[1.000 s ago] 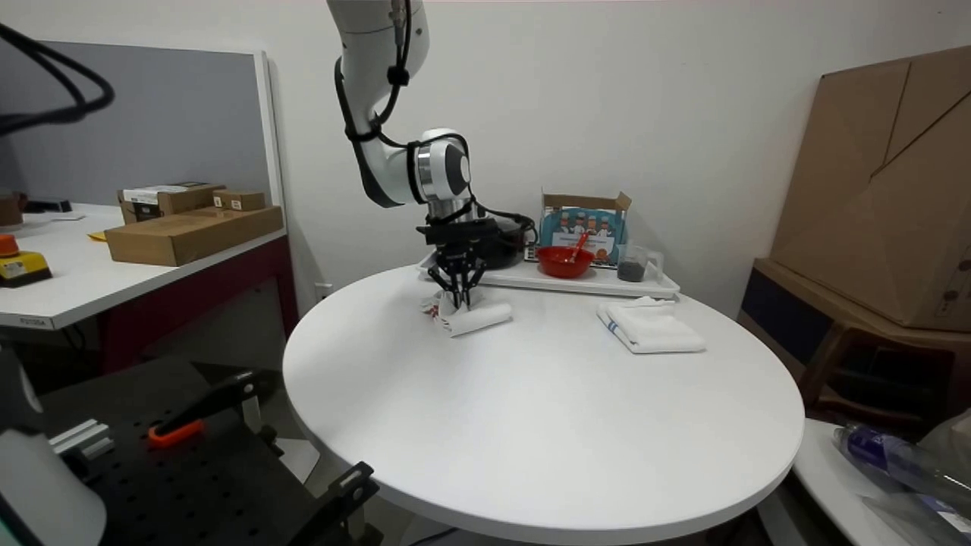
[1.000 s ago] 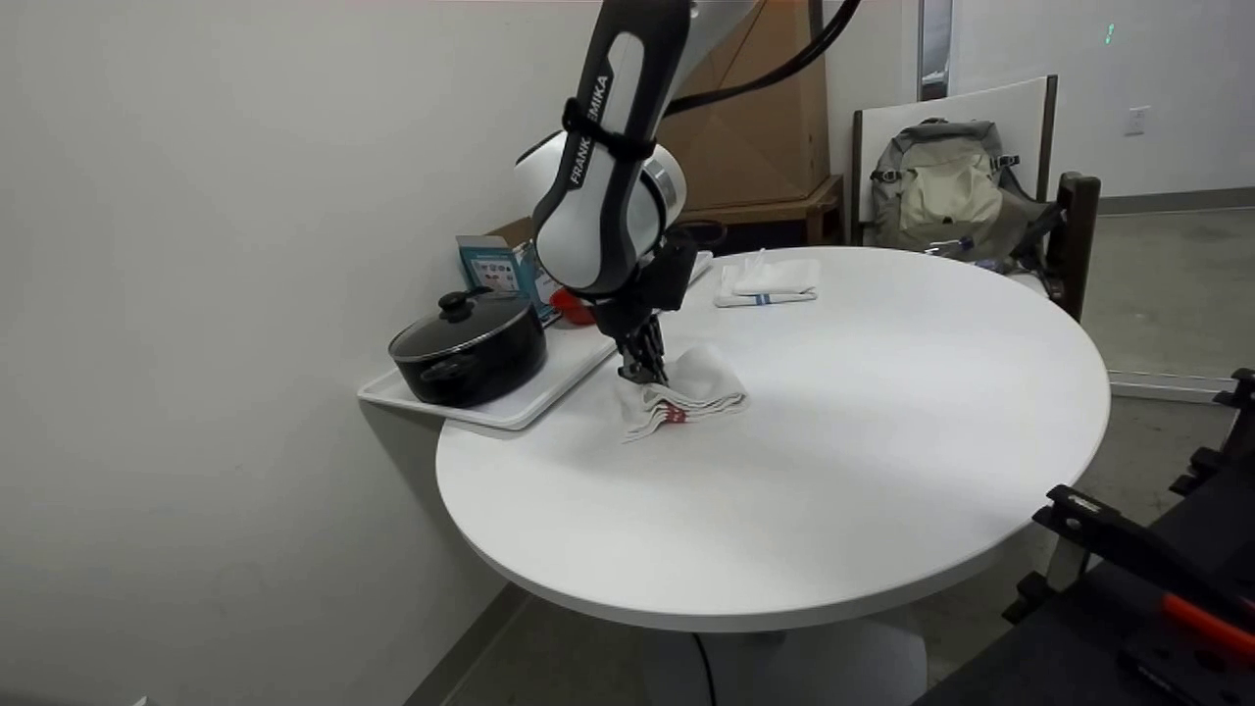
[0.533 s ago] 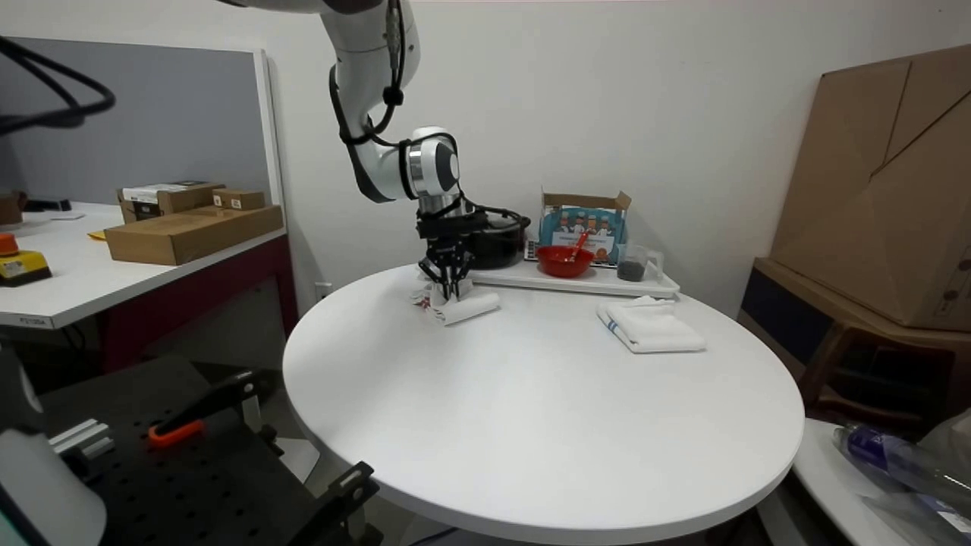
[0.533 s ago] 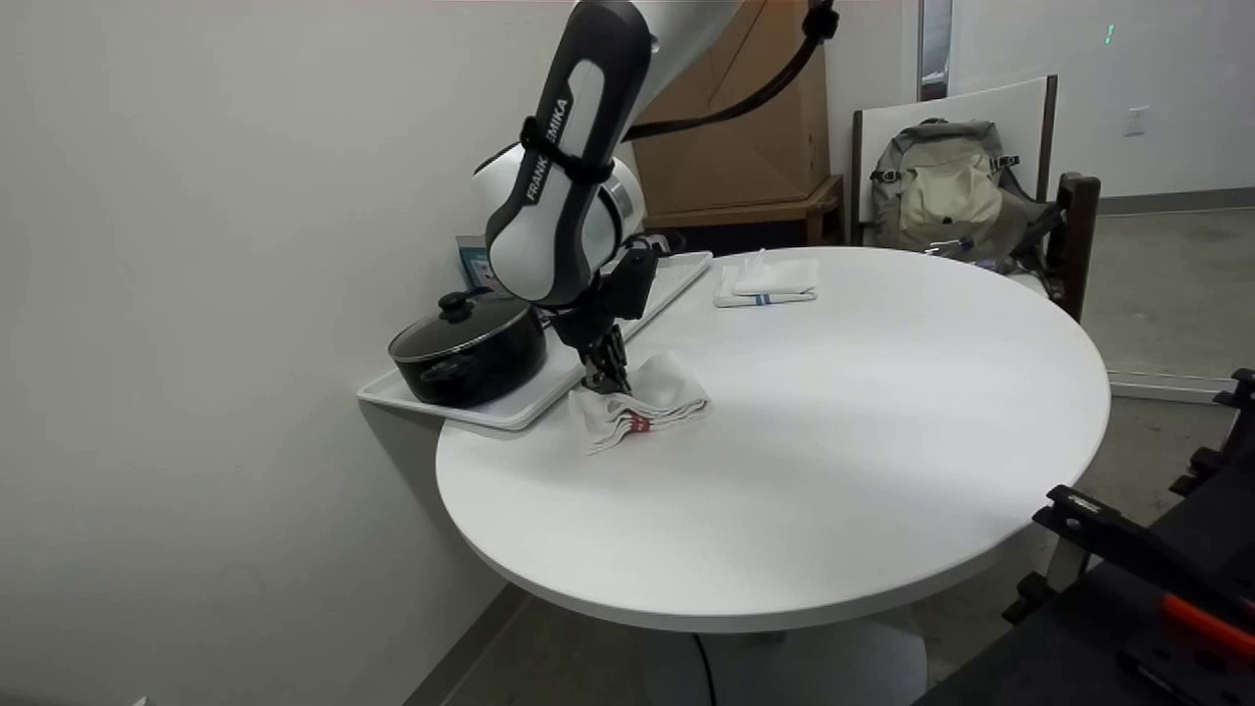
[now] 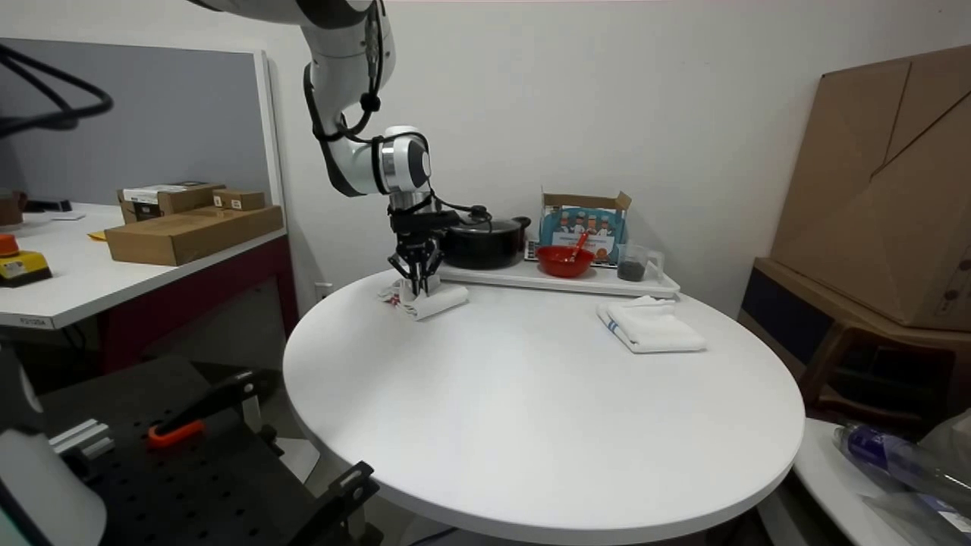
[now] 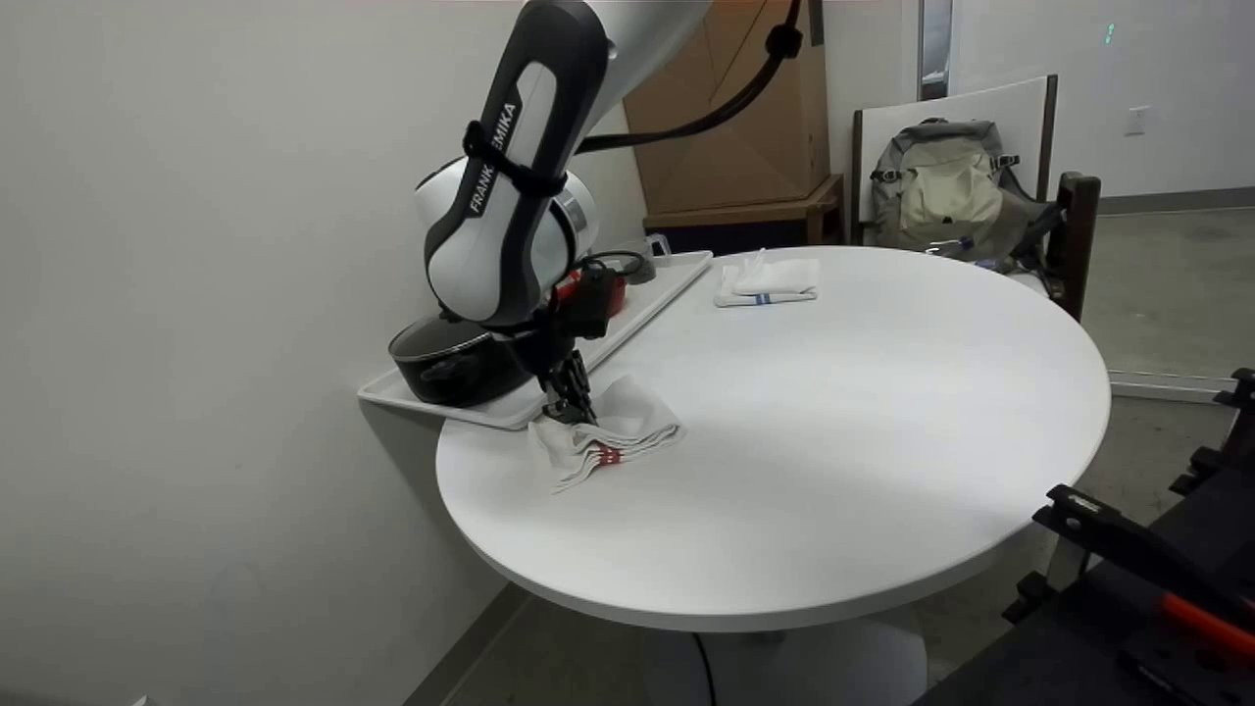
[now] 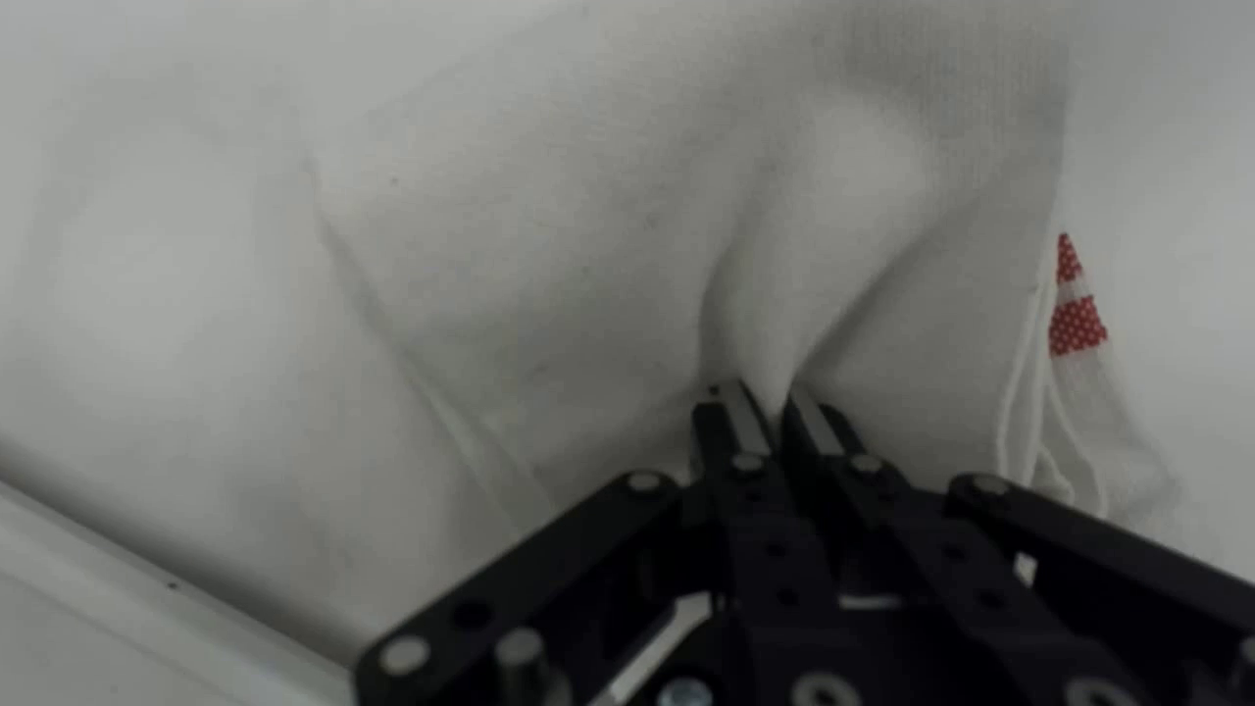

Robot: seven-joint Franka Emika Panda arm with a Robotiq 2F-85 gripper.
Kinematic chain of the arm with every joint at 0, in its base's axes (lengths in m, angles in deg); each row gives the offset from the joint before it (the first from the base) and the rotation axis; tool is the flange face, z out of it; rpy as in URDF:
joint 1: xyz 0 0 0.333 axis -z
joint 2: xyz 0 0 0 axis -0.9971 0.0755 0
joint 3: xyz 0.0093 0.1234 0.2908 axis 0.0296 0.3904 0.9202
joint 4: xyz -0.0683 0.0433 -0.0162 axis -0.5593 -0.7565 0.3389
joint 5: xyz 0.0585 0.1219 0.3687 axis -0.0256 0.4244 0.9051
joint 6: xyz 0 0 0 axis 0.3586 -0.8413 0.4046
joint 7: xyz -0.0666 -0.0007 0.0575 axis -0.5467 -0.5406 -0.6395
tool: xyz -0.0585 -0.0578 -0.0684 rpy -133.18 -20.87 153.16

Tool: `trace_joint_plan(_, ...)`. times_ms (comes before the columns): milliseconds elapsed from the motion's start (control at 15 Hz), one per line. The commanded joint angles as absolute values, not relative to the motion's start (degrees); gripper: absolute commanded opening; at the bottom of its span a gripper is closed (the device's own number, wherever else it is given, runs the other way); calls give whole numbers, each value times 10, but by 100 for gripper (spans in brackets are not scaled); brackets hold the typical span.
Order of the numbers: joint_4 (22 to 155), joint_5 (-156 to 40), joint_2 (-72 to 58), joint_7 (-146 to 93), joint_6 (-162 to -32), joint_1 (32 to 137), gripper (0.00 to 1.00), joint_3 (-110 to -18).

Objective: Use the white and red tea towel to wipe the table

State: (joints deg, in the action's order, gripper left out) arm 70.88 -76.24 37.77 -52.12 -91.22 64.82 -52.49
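Table (image 6: 833, 471) bears towel (image 6: 629, 424), red edge rimward, axis unclear.

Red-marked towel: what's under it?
Table, most likely: it shows past the edges of the towel in both exterior views. Directly beneath is covered, so stains or crumbs there can't be seen. On top, the gripper pinches a fold.

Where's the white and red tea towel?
In an exterior view, the tea towel lies left of centre on the round table, pinched by the gripper, near the white tray.
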Motion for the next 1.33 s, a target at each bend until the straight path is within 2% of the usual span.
trace_joint_plan(0,716,-752,393,-544,-893,662,5,-515)
trace_joint_plan(733,856,-767,304,-595,-903,736,5,-527)
trace_joint_plan(1267,838,-768,306,-587,-921,789,5,-560)
